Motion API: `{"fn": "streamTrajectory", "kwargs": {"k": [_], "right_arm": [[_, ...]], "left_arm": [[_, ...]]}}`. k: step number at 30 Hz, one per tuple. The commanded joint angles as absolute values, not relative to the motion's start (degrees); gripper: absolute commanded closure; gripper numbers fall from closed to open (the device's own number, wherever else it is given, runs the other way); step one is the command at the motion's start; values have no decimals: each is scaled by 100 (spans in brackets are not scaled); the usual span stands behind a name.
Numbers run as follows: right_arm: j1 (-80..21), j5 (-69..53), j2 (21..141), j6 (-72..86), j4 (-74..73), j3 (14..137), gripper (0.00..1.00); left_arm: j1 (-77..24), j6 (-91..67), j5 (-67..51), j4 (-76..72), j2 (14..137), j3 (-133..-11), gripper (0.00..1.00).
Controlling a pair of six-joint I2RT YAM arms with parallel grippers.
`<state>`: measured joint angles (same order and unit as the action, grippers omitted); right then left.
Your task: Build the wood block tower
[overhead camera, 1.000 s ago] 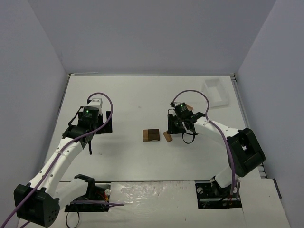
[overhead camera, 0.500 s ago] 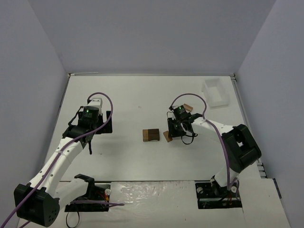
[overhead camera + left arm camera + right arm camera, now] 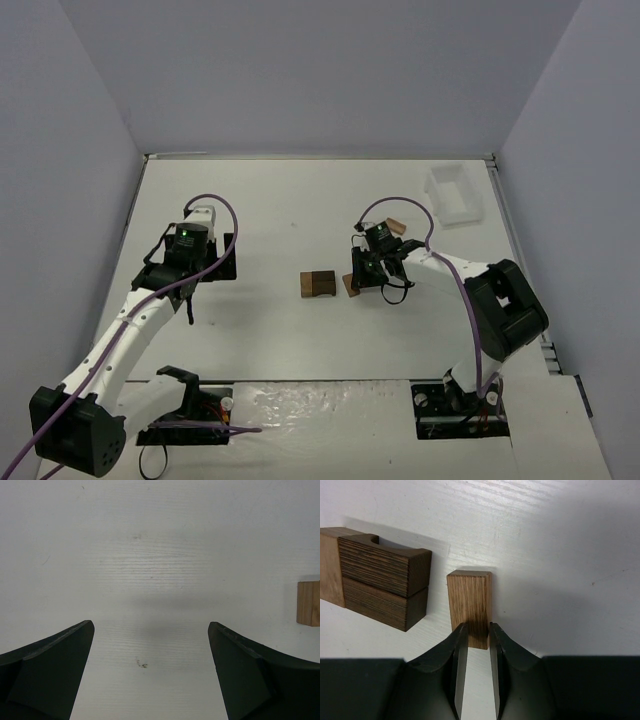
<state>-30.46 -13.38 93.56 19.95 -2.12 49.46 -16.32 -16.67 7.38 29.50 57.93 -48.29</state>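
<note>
Overhead, the wood block tower (image 3: 320, 284) sits mid-table with 1 loose brown block (image 3: 349, 286) just beside it and your right gripper (image 3: 364, 276) over that block. From the left wrist, the left gripper (image 3: 150, 625) hangs wide apart above the table (image 3: 160, 540), so leave it parked. At the right wrist, the fingers (image 3: 452, 660) are almost together, clamped on nothing, with their tips at the block's near end; spread them wider than the block before closing.

Two dark fingers (image 3: 50, 665) stand spread wide at the bottom corners, hanging over a white surface (image 3: 160, 540) with nothing between them. A tan block (image 3: 309, 603) lies at the right edge, partly cut off. A dark speck (image 3: 141, 665) marks the surface between the fingers.
</note>
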Motion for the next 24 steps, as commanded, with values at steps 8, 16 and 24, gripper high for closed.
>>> {"fn": "streamTrajectory", "kwargs": {"k": [8,16,24], "right_arm": [[-3093,-1495,9378,2614,55,4798,86],[-3227,-1415,9404,2865,167,4853,88],[-3286,-1340,9389,3033,183,4885,89]], "left_arm": [[-1600,-1582,783,2698,5818,-5010,3],[-1600,-1582,791,2707,5810,-5010,3],[-1600,-1573,800,2707,5799,-5002,3]]}}
